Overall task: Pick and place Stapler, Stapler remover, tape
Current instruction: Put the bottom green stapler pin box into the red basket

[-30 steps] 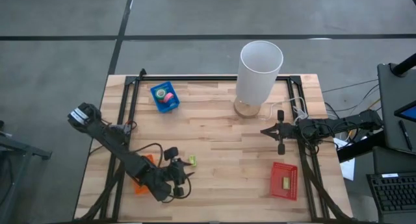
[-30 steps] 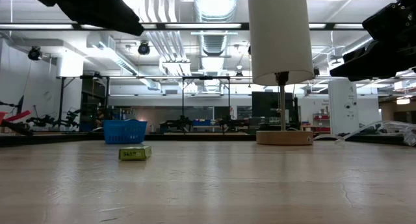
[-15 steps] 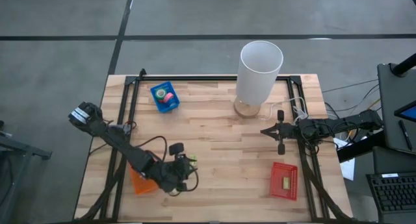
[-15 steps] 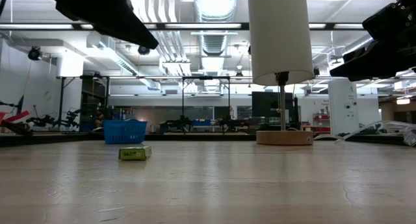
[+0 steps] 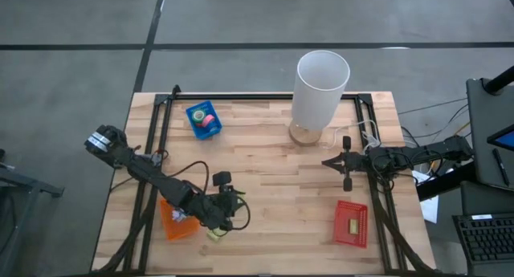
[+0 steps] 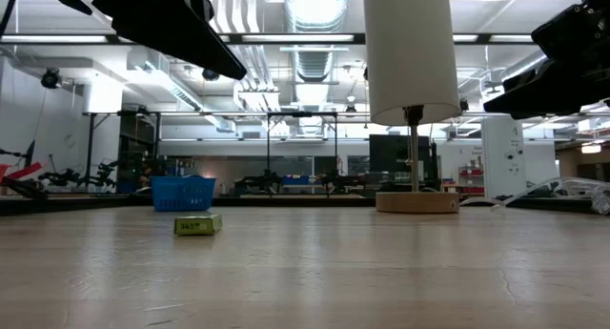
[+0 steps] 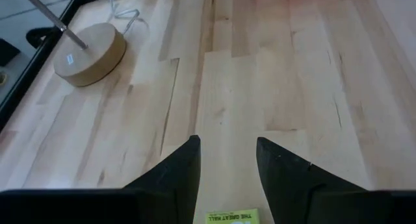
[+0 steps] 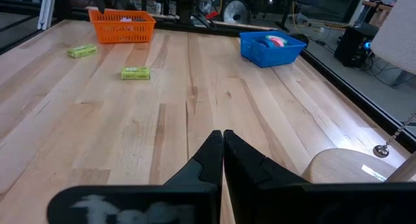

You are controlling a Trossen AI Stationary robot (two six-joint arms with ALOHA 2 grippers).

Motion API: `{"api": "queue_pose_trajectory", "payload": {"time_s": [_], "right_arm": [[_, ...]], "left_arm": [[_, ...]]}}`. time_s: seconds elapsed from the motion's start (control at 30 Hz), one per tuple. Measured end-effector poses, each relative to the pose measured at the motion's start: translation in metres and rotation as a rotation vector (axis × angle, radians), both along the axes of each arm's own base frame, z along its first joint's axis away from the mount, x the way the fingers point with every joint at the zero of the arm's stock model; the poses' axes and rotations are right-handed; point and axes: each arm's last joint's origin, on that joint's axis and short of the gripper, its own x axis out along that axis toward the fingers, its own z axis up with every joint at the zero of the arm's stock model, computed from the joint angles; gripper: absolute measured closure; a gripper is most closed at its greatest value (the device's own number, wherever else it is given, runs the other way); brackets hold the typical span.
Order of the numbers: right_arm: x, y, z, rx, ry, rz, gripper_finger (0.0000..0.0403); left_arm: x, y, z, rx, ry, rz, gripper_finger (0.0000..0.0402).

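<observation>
Hovering over the near-left part of the pale wooden bench, the left pincer has its fingers spread with nothing between them, and a small yellow-green labelled block lies flat on the boards just behind the fingertips. The coloured tape rolls sit in the blue plastic basket at the far left, well apart from it. Beside the lamp's round wooden base, the right pincer waits, apparently closed and empty. The left arm is nearer the tape.
</observation>
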Motion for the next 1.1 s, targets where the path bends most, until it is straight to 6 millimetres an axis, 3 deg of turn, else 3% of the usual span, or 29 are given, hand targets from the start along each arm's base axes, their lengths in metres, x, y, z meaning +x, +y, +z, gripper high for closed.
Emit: {"api": "queue_pose_trajectory", "payload": {"time_s": [0.77,1.1], "right_arm": [[0.0,0.0,0.0,0.0,0.0,0.0,0.0394],[0.0,0.0,0.0001,0.0,0.0,0.001,0.0394]], "left_arm": [[0.003,0.0037,0.0008,-0.071,0.013,-0.008,0.025],[-0.0014,-0.0009,-0.0075,-0.29,0.135,-0.115,0.025]]}}
